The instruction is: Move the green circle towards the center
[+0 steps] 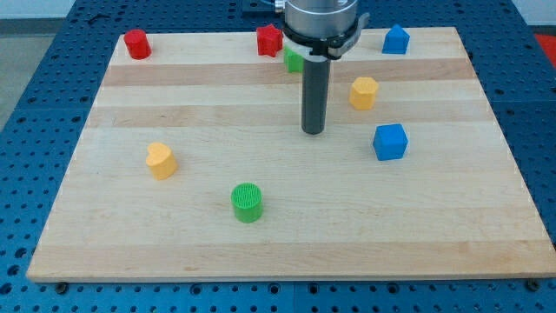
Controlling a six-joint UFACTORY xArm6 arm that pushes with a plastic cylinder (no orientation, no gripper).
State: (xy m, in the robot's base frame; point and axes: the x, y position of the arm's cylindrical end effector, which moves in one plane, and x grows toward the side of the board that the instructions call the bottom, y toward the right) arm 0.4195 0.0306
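The green circle (248, 202) is a round ribbed green block. It stands on the wooden board (287, 235) at the lower middle, left of centre. My tip (313, 131) is the lower end of a dark rod near the board's centre. It is above and to the right of the green circle, well apart from it and touching no block.
A yellow heart-like block (161, 161) lies at the left. A blue cube (390, 141) and a yellow block (363, 92) lie right of the rod. Along the top are a red block (136, 43), a red star (269, 40), a partly hidden green block (294, 60) and a blue block (395, 40).
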